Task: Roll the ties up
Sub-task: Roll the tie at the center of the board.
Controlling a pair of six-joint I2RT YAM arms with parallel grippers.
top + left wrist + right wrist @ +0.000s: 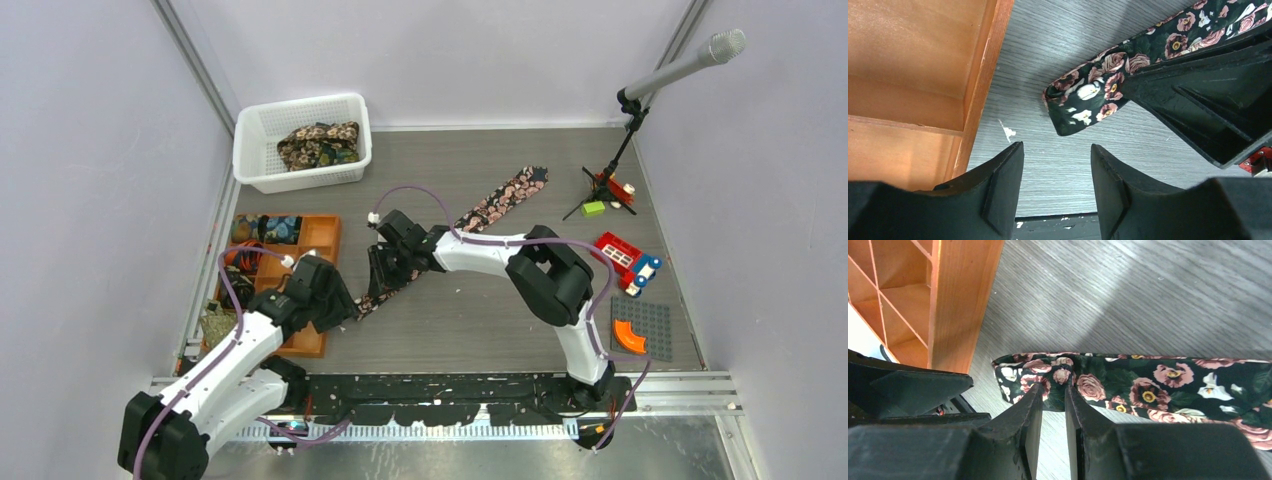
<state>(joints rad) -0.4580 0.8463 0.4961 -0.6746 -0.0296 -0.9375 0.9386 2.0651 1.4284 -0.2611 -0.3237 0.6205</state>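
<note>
Black fabric printed with pink and cream flowers forms the tie, which lies on the grey table along a diagonal, with its wide end at the far right and its narrow end close to the orange tray. The right gripper is lowered onto the narrow end. In its wrist view the fingers stand almost together, not yet closed on the tie's raised near edge, just short of the tip. The left gripper hangs beside the tray's right wall. Its jaws stand apart with only bare table between them, and the tie's tip, which looks doubled over, lies just beyond the fingertips without touching them. At the far left, a white basket holds bundled ties in brown-gold prints, well apart from both grippers.
</note>
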